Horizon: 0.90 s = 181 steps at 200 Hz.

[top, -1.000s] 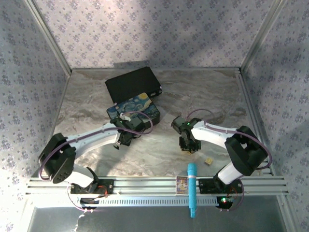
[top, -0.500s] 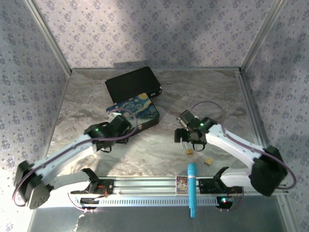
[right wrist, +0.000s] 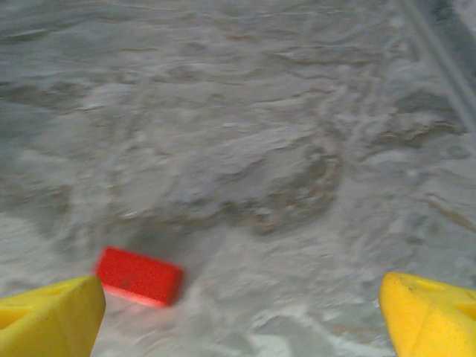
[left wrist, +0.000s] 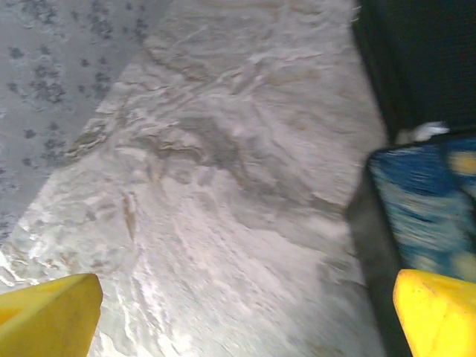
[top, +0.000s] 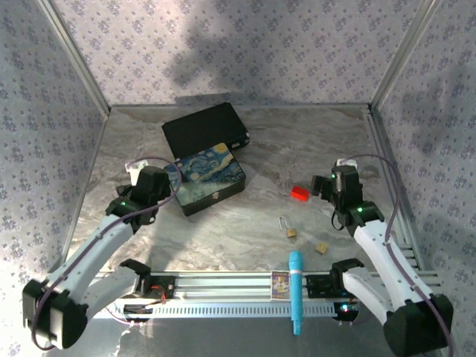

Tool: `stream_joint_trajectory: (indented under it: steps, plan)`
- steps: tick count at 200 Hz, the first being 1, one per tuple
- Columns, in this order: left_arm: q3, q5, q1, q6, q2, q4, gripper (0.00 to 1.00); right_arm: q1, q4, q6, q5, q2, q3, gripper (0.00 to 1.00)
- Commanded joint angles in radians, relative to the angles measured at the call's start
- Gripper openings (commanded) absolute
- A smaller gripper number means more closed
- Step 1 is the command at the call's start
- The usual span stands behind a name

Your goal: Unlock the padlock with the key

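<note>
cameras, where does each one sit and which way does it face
Top external: above and behind, looking down on the table; left arm and right arm show.
Left wrist: on the left arm, facing the painted box; open left pincer at bottom.
Right wrist: on the right arm, facing the red block; open right pincer at bottom.
Shared: the red block, top and right wrist.

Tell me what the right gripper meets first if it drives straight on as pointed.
Probably the red block, lying just ahead of the finger at the wrist view's left edge. Between the open fingers of the right gripper lies bare table; depth is unclear.
</note>
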Motion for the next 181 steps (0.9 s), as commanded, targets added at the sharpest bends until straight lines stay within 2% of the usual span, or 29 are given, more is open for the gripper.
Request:
stream_joint_trajectory:
  steps: [1, 9, 31, 49, 79, 105, 114, 137, 161, 181]
  plan:
    - [-0.073, -0.032, 0.114, 0.063, 0.005, 0.209, 1.0, -0.109, 0.313, -0.143, -0.004, 0.008, -0.132, 0.95]
    - [-0.111, -0.039, 0.134, 0.081, 0.008, 0.281, 1.0, -0.143, 0.389, -0.132, -0.036, 0.025, -0.168, 0.94]
    - [-0.202, -0.105, 0.149, 0.207, 0.022, 0.491, 1.0, -0.174, 0.549, -0.115, -0.021, 0.132, -0.208, 0.95]
    - [-0.225, -0.113, 0.188, 0.207, 0.012, 0.497, 1.0, -0.178, 0.632, -0.147, -0.014, 0.268, -0.189, 0.95]
    - [-0.266, -0.011, 0.263, 0.222, 0.067, 0.574, 1.0, -0.173, 0.799, -0.173, -0.026, 0.423, -0.185, 0.95]
    - [-0.302, 0.089, 0.29, 0.275, 0.217, 0.805, 1.0, -0.172, 0.907, -0.187, -0.056, 0.468, -0.198, 0.96]
    - [-0.269, 0.112, 0.294, 0.273, 0.249, 0.777, 1.0, -0.171, 0.941, -0.212, -0.083, 0.482, -0.199, 0.96]
    - [-0.286, 0.159, 0.304, 0.336, 0.333, 1.004, 1.0, -0.172, 0.957, -0.248, -0.102, 0.508, -0.184, 0.97]
    - [-0.265, 0.323, 0.395, 0.319, 0.417, 1.11, 1.0, -0.189, 1.118, -0.255, -0.114, 0.547, -0.244, 0.97]
    - [-0.271, 0.364, 0.43, 0.307, 0.483, 1.196, 1.0, -0.216, 1.159, -0.227, -0.137, 0.614, -0.24, 0.98]
